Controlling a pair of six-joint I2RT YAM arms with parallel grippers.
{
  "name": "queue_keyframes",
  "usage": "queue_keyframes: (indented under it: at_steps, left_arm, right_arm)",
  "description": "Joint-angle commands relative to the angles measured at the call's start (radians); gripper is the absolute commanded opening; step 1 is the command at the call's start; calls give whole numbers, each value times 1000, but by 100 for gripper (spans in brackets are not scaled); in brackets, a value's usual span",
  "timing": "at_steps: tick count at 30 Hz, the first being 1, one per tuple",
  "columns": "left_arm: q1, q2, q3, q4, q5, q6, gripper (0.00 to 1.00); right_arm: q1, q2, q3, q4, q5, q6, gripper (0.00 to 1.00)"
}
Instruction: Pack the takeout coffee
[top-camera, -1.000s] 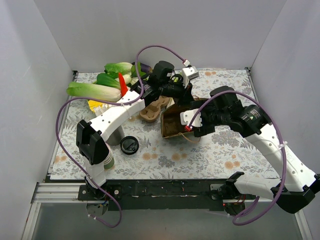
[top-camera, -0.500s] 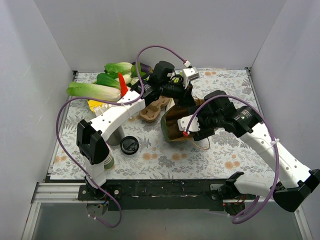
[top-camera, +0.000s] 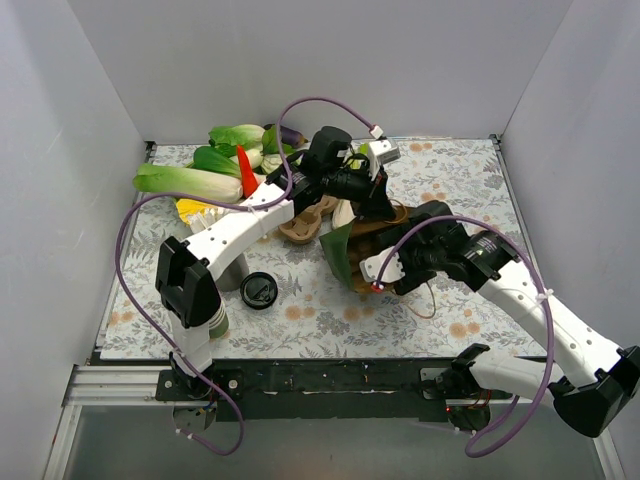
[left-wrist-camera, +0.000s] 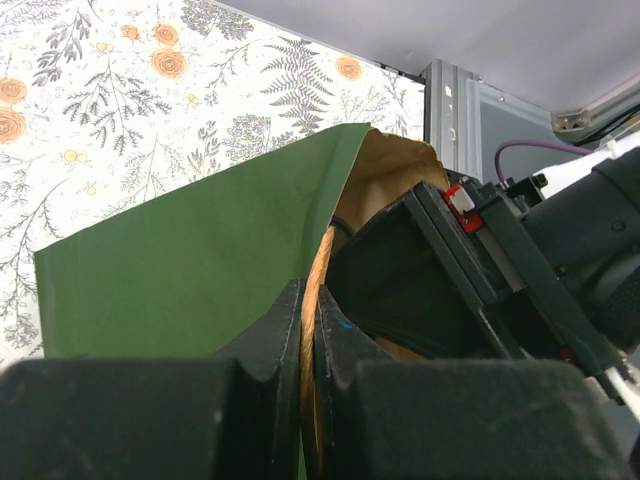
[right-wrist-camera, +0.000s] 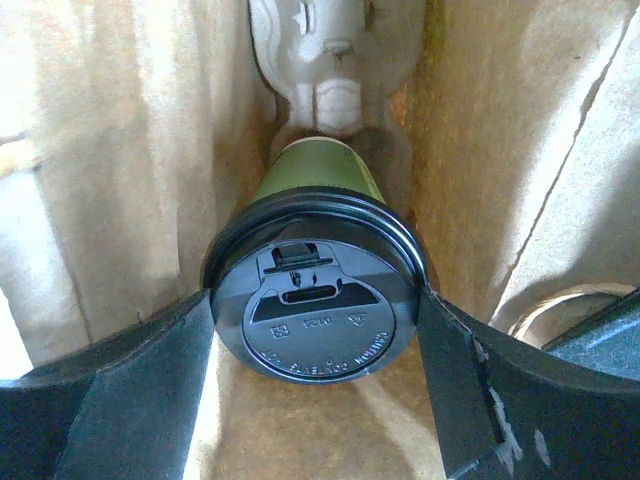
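Mostly done, by the look of it: cup with black lid on, well inside the bag, lid toward the mouth. Left to do, probably: let go, back out of the bag, leave the cup settled there. Right gripper reaching in through the bag's mouth, jaws spread wide and pressed to either side of the lid, gripping the cup. Left gripper at the bag's rim, jaws closed tight on the twine handle, holding the mouth open.
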Motion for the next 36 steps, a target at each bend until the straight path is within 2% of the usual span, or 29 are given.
queue_keyframes:
  at_steps: [1,6,11,14,21,26,33,34,36]
  left_arm:
    - [25,19,8,57,47,-95,0]
    - [39,30,5,75,77,-125,0]
    - [54,42,11,83,92,-160,0]
    - [65,39,13,98,49,-204,0]
    - [98,53,14,125,72,-281,0]
    - [112,60,7,151,161,-303,0]
    - [114,68,-1,166,202,-316,0]
    - [114,71,-2,171,207,-315,0]
    - [114,74,4,171,227,-309,9]
  right_arm:
    - [7,-11,-38,103,95,-36,1]
    - [7,7,-28,135,91,19,1]
    - [7,76,79,65,51,131,1]
    - [7,104,112,25,51,195,1]
    - [7,83,68,0,51,264,1]
    - [7,75,46,59,68,352,1]
    - [7,121,66,132,111,475,1]
    - [7,128,71,129,108,484,1]
    - [7,142,80,126,95,484,1]
